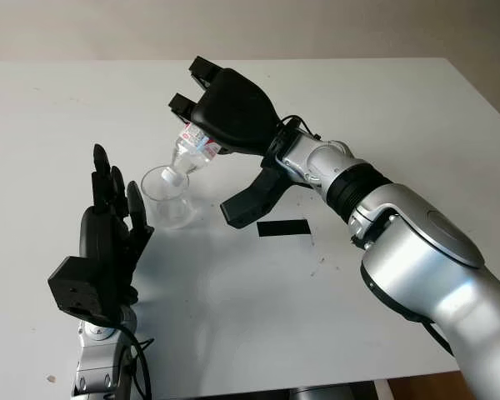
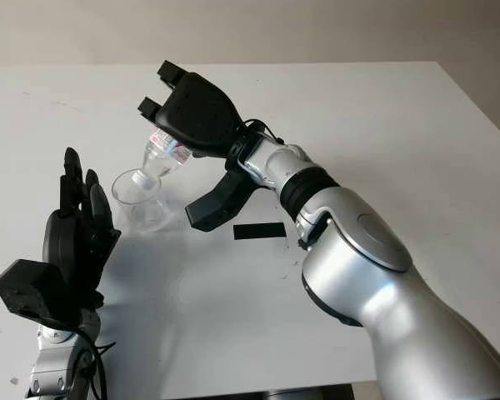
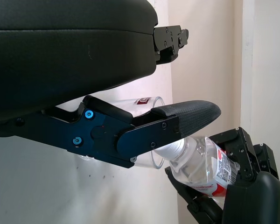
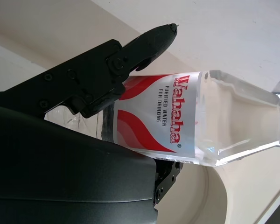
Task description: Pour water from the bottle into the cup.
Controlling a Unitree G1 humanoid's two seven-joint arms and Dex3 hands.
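My right hand [image 1: 210, 140] is shut on a clear water bottle [image 1: 193, 150] with a red and white label [image 4: 170, 119]. It holds the bottle tilted down to the left above the table. The bottle's white-capped neck [image 1: 174, 176] sits at the rim of a clear plastic cup [image 1: 167, 198], which stands upright on the white table [image 1: 383, 108]. My left hand [image 1: 117, 179] is open and upright just left of and in front of the cup, not touching it. In the left wrist view the cup [image 3: 147, 105] appears behind a finger [image 3: 186, 114], with the bottle [image 3: 203, 163] beside it.
A black strip of tape [image 1: 283, 227] lies flat on the table right of the cup, under my right forearm. The table's front edge [image 1: 258, 387] runs close to my body.
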